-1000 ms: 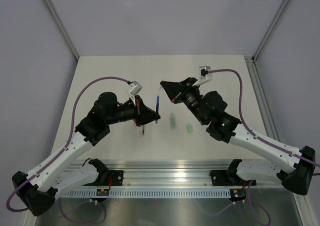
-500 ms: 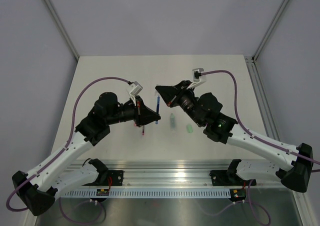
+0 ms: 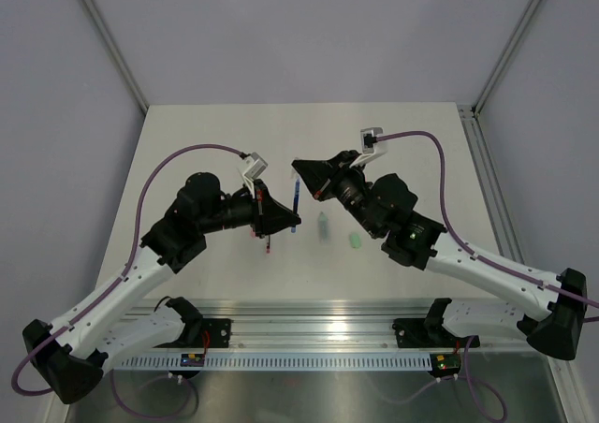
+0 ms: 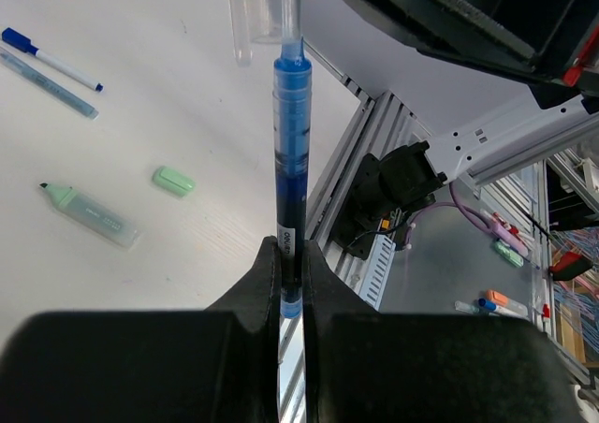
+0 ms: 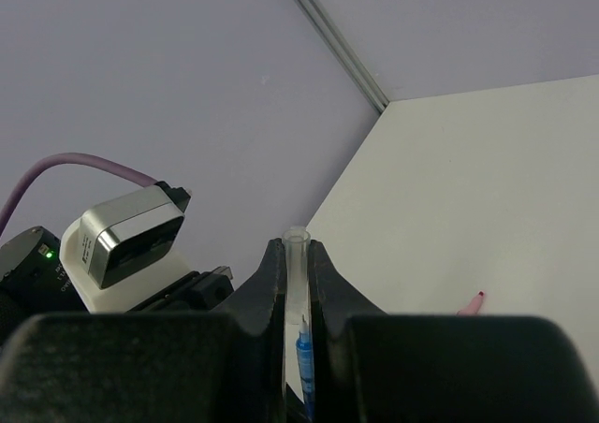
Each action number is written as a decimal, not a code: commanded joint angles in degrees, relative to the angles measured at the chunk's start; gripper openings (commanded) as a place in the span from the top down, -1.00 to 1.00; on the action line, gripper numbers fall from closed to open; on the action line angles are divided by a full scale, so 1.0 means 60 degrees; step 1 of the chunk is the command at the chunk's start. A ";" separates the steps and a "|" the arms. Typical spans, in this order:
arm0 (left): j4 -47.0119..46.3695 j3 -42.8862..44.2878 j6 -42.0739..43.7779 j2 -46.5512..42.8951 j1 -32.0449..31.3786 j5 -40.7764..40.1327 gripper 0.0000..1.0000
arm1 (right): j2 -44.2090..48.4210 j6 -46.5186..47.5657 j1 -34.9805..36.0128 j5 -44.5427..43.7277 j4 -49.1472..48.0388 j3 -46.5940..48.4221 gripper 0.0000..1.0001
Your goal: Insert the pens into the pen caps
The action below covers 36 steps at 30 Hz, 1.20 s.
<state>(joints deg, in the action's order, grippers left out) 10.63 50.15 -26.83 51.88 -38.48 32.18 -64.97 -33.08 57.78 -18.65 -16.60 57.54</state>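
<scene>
- Above the middle of the worktop (image 3: 206, 133) the two arms meet tip to tip. Since a second ago the right arm has swung slightly leftward toward the left arm, which has hardly stirred.
- The blue pen (image 4: 290, 161) is clamped by its tail in the left jaws, with its tip just beside the cap mouth. Insertion has not begun yet.
- The clear cap (image 5: 297, 250) is pinched between the right jaws.
- Still loose mid-worktop are a green pen (image 4: 89, 215), a green cap (image 4: 173, 180) and a red pen (image 3: 269, 246). A white pen (image 4: 51, 60) lies farther off, probably already capped.
</scene>
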 commanded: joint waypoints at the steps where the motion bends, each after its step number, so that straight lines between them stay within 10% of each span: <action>1: -0.0483 0.0094 0.0092 0.0069 -0.0017 0.0187 1.00 | 0.0267 0.0488 0.0097 -0.0479 0.0246 0.0707 1.00; 36: -0.0542 0.0050 0.0106 -0.0062 -0.0017 0.0056 1.00 | 0.0193 0.0386 0.0097 -0.0436 0.1053 0.0137 0.99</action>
<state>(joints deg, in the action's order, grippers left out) 11.18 50.04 -26.87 52.58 -38.46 32.27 -65.17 -30.50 57.80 -20.51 -10.61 59.44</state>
